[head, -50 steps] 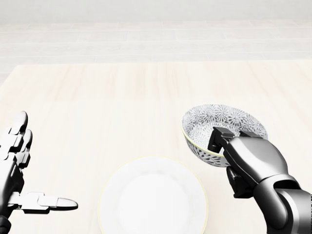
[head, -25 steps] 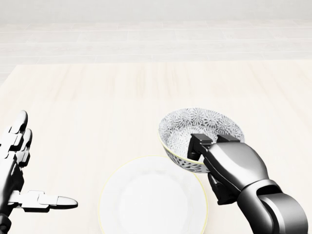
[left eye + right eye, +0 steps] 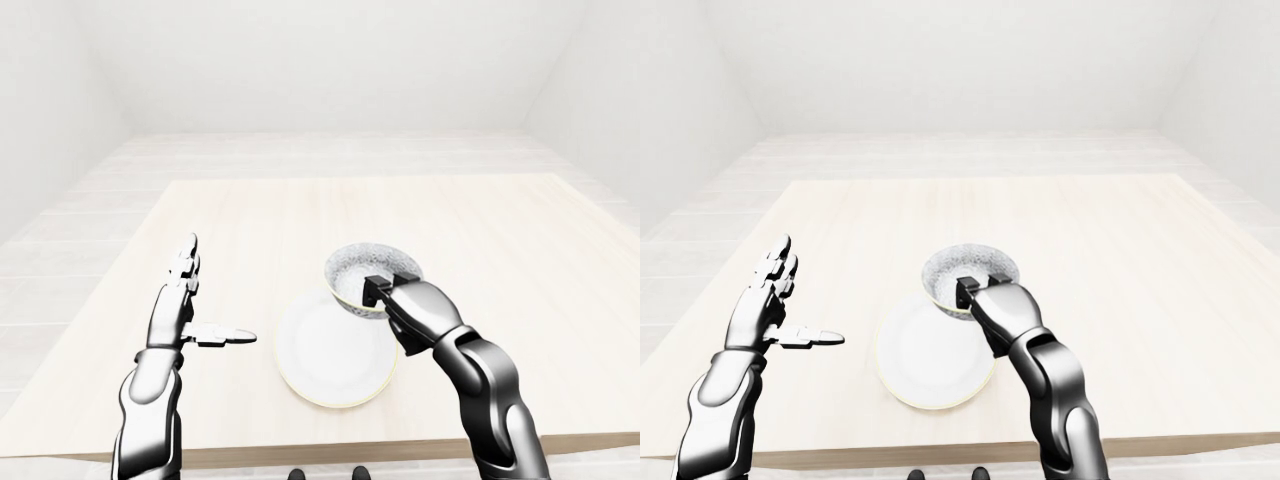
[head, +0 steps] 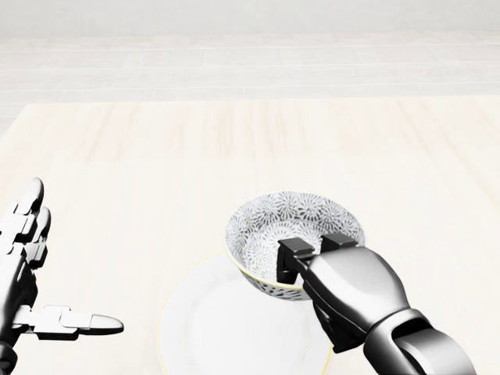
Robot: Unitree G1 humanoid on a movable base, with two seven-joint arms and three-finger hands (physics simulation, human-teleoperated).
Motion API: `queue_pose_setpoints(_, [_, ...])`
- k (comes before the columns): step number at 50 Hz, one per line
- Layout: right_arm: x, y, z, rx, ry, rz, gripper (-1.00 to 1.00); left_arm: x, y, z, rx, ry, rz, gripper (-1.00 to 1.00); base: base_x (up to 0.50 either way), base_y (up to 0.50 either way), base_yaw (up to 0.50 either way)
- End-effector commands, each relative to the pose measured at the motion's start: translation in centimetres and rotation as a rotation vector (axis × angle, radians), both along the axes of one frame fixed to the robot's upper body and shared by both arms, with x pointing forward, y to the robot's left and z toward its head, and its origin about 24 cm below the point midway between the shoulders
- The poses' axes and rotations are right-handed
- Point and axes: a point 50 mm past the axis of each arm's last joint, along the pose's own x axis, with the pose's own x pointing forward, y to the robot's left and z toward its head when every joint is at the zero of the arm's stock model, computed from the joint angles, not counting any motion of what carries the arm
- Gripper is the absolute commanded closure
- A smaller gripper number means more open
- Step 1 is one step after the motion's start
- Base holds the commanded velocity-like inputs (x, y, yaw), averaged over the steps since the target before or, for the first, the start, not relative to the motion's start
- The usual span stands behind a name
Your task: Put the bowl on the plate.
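1. Left-eye view: a pale wooden table (image 3: 500, 230) carries a white plate (image 3: 320, 365). The plate lies near the table's edge at the bottom of the view, about midway along that edge. The right hand (image 3: 412, 310) grips the patterned bowl (image 3: 350, 270) by its rim, on the side toward the view's bottom right. The bowl overlaps the plate's top-right edge.
2. Head view: two dark fingertips (image 4: 295, 251) hook over the rim into the bowl, and the rest of the hand wraps the outside of its wall. The bowl's mouth faces up and it covers the plate's upper right part. Whether it touches the plate cannot be told. At the view's left edge the left hand (image 4: 22, 266) is spread open and holds nothing, with its fingers straight and its thumb (image 4: 78, 322) pointing right toward the plate.
3. Right-eye view: the open left hand is over the table's left part, well apart from the plate. The bowl stands at the plate's top edge, clasped by the right hand.
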Motion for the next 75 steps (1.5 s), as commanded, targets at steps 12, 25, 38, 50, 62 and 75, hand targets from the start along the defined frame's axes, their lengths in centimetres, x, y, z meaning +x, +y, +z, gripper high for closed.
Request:
queue_pose_setpoints(12, [-1.0,0.3,-0.8,0.011,-0.002,-0.012,1.00,0.1,0.0,-0.2,-0.006,0.006,0.003,-1.00,0.00,0.00,0.00])
queue_pose_setpoints(25, [-1.4,0.9,-1.1,0.031,0.010,0.015,1.00,-0.1,0.2,-0.2,0.000,0.010,0.007,-1.00,0.00,0.00,0.00])
queue_pose_setpoints(38, [-1.9,1.7,-1.4,0.042,0.030,0.054,1.00,0.2,0.1,-0.3,-0.002,0.011,0.006,-1.00,0.00,0.00,0.00])
queue_pose_setpoints(50, [-2.2,2.4,-2.1,0.054,0.061,0.082,1.00,0.1,0.2,-0.4,-0.002,0.020,0.007,-1.00,0.00,0.00,0.00])
queue_pose_setpoints(62, [-2.3,2.9,-2.7,0.055,0.085,0.100,1.00,0.0,0.3,-0.6,-0.004,0.028,0.011,-1.00,0.00,0.00,0.00])
queue_pose_setpoints(75, [-3.4,3.1,-2.9,0.064,0.104,0.124,1.00,0.3,0.1,-0.9,-0.007,0.037,0.008,-1.00,0.00,0.00,0.00])
